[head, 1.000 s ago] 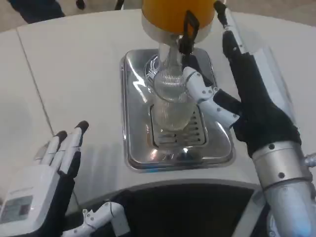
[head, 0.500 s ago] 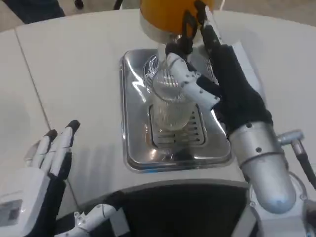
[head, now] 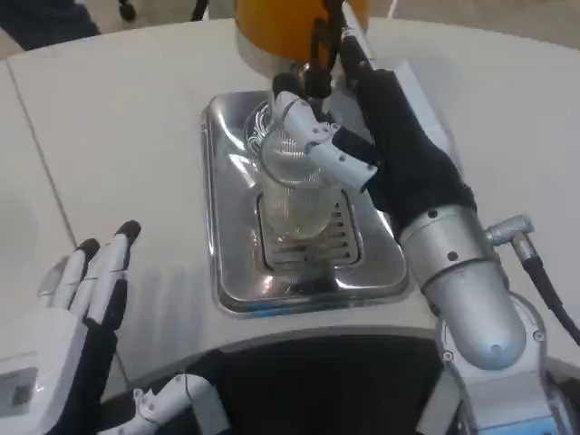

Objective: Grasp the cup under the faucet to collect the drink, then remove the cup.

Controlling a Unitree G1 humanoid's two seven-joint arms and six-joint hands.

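Left hand (head: pixel 77 317), lower left of frame: fingers spread, holds nothing, waits above counter (head: pixel 118 136).
Cup (head: pixel 294 195), centre, upright on drip tray (head: pixel 227 272) under faucet (head: pixel 319 54).
Right hand (head: pixel 362 154) at tap handle, above cup; advice: keep cup vertical, centred beneath spout.
Versus earlier frames: right hand shifted left; view shifted.

A single head view looks steeply down from the robot's head or chest onto the white desk (head: pixel 127 136) in front of it, facing away from the robot's body toward the desk's far edge. It sits close: the near edge of the desk and the dark gap below it run along the bottom of the frame. The left hand (head: pixel 77 308) enters at the lower left, and the right hand (head: pixel 362 149) reaches in from the lower right.
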